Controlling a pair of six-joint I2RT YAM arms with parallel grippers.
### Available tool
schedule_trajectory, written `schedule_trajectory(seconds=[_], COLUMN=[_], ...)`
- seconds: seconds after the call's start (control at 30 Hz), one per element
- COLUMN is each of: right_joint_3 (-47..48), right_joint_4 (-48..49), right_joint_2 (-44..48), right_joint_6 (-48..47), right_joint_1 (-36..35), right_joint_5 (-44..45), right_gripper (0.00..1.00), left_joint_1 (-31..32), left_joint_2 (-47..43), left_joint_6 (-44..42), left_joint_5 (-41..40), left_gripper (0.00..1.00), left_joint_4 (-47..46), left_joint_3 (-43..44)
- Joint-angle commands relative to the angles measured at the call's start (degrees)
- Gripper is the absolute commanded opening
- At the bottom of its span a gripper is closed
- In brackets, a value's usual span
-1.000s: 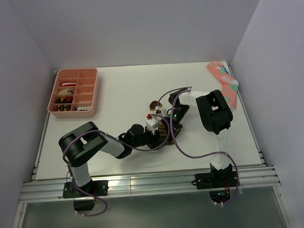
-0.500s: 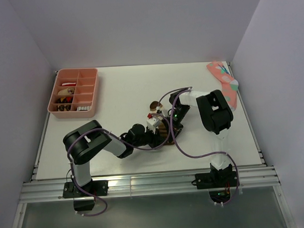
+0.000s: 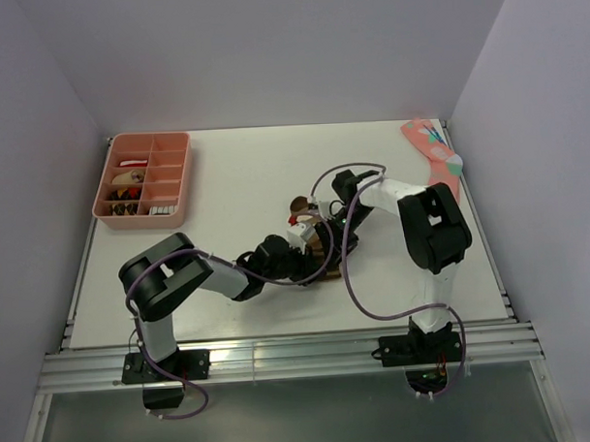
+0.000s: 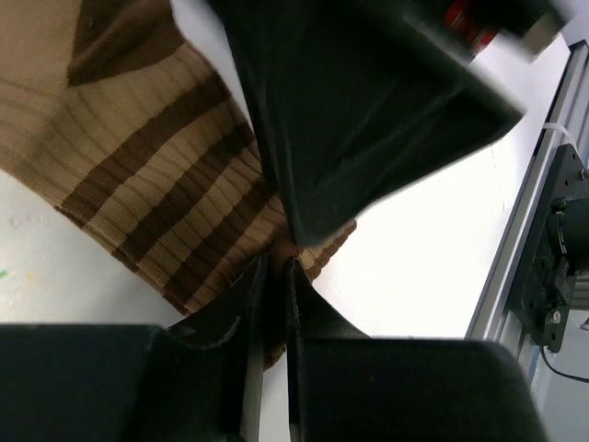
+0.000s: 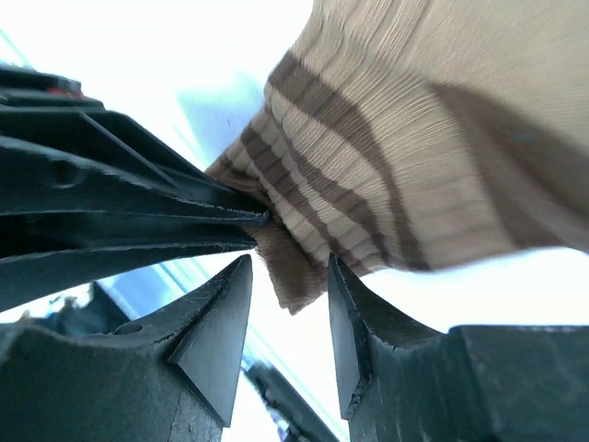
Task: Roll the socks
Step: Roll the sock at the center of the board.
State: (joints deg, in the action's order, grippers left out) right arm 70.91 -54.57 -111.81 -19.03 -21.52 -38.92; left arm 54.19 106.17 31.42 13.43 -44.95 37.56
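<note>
The brown-and-tan striped sock (image 3: 319, 251) lies bunched in the middle of the table, between both arms. In the left wrist view my left gripper (image 4: 273, 264) is shut on a corner of this sock (image 4: 138, 175), with fabric pinched between its narrow fingertips. In the right wrist view my right gripper (image 5: 288, 267) stands open. The sock's brown corner (image 5: 290, 267) hangs between its fingers without being squeezed. The left gripper's fingers (image 5: 138, 189) reach in from the left and clamp the sock's edge. Seen from above, the right gripper (image 3: 321, 230) sits just above the left gripper (image 3: 308, 257).
A pink sock with coloured dots (image 3: 436, 158) lies at the far right edge. A pink compartment tray (image 3: 186, 176) with small items stands at the back left. The arms' cables loop over the table's middle. The table's front rail (image 3: 280, 352) runs along the bottom.
The right gripper has opened and let go of the sock, and its arm has swung a little to the right. The left gripper has closed on the sock's corner.
</note>
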Motion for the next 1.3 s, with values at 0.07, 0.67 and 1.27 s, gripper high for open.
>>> schedule_trajectory(seconds=[0.07, 0.67, 1.27], right_joint_3=[0.63, -8.58, -26.53], right_joint_4=[6.14, 15.80, 33.03], right_joint_2=[6.16, 25.31, 41.24], right_joint_6=[3.73, -0.03, -14.72], right_joint_1=[1.83, 5.09, -26.72], right_joint_5=[2.18, 5.07, 24.68], right_gripper=[0.47, 0.44, 0.47], left_joint_1=[0.21, -12.36, -16.49], left_joint_2=[-2.19, 0.26, 2.55], left_joint_6=[2.77, 6.02, 9.19], left_joint_5=[-2.71, 13.28, 17.86], left_gripper=[0.00, 0.00, 0.00], left_joint_4=[18.12, 36.41, 47.76], left_joint_3=[0.32, 4.80, 5.77])
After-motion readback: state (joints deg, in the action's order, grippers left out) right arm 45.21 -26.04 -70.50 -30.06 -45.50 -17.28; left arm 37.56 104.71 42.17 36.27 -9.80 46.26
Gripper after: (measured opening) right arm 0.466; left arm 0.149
